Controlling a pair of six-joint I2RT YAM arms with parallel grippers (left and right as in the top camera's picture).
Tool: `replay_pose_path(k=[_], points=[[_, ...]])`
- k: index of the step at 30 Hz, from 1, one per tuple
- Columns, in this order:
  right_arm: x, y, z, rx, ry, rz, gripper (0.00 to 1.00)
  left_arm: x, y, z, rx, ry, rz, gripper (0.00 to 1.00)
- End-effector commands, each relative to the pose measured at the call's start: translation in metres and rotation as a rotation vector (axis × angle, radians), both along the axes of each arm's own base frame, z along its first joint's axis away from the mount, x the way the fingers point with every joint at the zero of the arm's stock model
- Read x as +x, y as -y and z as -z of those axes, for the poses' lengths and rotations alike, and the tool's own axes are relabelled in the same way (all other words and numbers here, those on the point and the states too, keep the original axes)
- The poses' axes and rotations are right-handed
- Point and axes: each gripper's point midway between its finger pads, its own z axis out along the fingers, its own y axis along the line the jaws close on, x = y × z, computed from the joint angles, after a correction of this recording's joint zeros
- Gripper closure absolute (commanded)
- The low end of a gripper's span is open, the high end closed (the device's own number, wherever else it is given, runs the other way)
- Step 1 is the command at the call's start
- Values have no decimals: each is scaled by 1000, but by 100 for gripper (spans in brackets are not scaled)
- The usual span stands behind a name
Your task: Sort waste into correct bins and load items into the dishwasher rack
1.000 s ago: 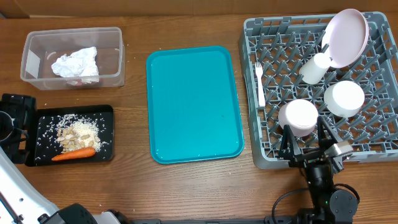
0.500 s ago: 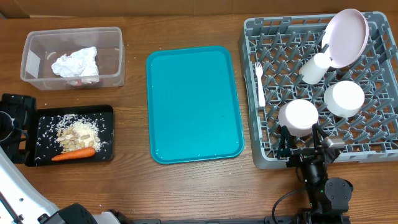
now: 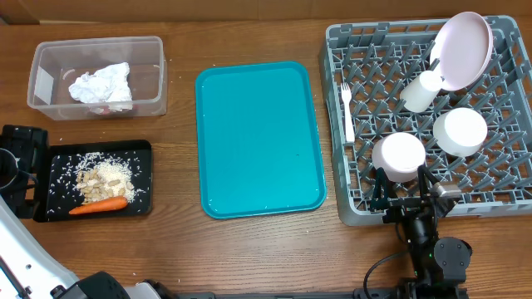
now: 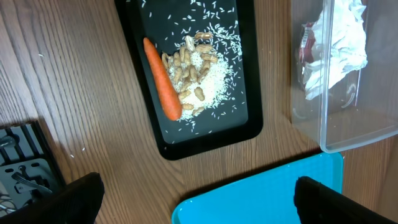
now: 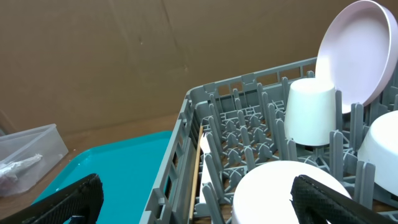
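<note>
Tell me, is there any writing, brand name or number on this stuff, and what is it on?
No text can be read in any view.
Red wrapper in the clear tub: it may carry print, but it is too blurred to tell.
Teal tray, black tray and rack: no lettering shows.

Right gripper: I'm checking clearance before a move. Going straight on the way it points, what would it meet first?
Most likely the nearer upturned white bowl in the dishwasher rack. It sits just ahead of the open right gripper, though depth is hard to judge.
</note>
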Motion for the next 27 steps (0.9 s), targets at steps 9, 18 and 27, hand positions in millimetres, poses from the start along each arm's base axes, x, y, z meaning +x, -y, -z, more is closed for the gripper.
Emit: replay_pose_path(k=[9, 18, 27], points=[[0, 3, 2, -1, 3, 16, 0, -1, 0, 1, 2, -3, -8, 0], [0, 3, 2, -1, 3, 16, 0, -4, -2, -1, 22, -13, -6, 0], [0, 3, 2, -1, 2, 16, 0, 15, 31, -14, 174, -3, 164, 0]])
